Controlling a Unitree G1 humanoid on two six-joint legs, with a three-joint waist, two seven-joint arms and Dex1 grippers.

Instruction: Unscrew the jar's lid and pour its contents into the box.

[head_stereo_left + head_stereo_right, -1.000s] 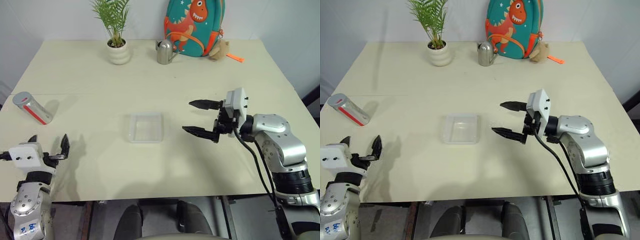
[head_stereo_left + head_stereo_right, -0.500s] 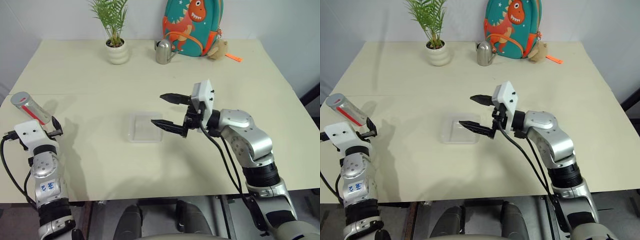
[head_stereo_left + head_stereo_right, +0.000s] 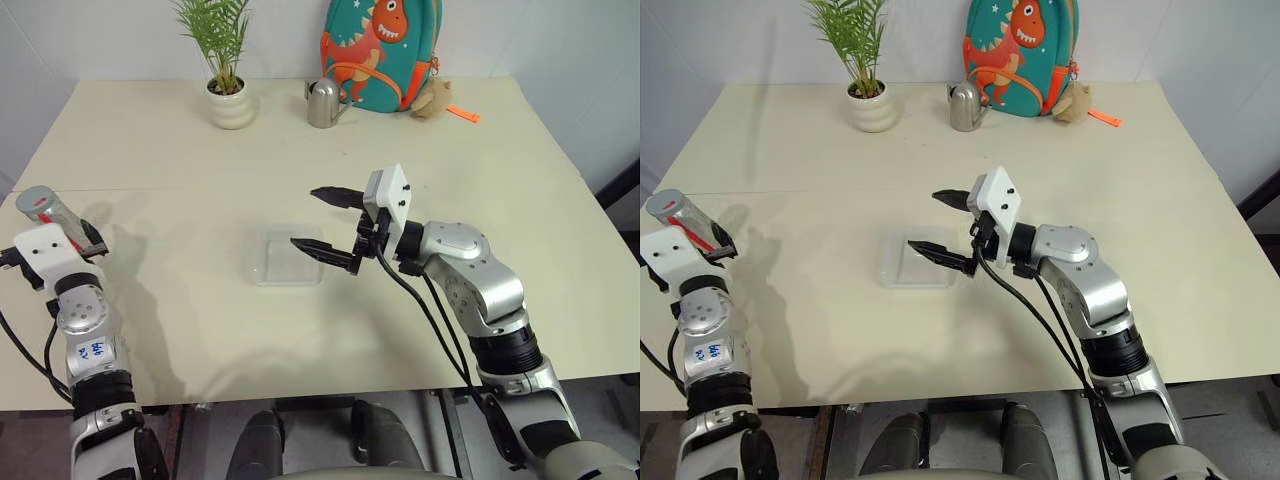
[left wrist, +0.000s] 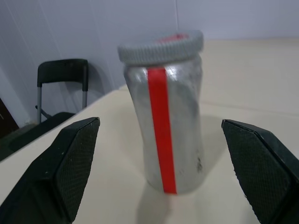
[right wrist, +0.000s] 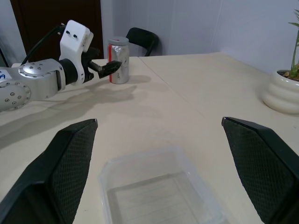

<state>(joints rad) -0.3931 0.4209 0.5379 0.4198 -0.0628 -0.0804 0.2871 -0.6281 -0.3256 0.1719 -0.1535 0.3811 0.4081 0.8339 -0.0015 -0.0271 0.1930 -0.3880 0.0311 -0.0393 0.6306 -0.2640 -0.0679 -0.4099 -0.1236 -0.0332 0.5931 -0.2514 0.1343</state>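
The small silver-grey jar with a red stripe and grey screw lid [image 4: 163, 116] stands upright, framed between the wide-apart fingers of the left gripper [image 4: 163, 172], ungrasped. Well right of the jar, the right gripper [image 3: 325, 220], also spread, is held over the shallow transparent box [image 3: 288, 257]. The jar is best gripped on its body below the lid.

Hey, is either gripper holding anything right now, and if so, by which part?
Nothing is held. The left gripper stands open around the jar without touching it; the right gripper hangs open above the box.

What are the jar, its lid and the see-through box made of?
The jar looks like silver-grey metal, maybe aluminium: dull sheen, red stripe on its side. The lid seems matte grey plastic with fine ridges round its edge. The box looks like thin clear plastic; the table shows through it.
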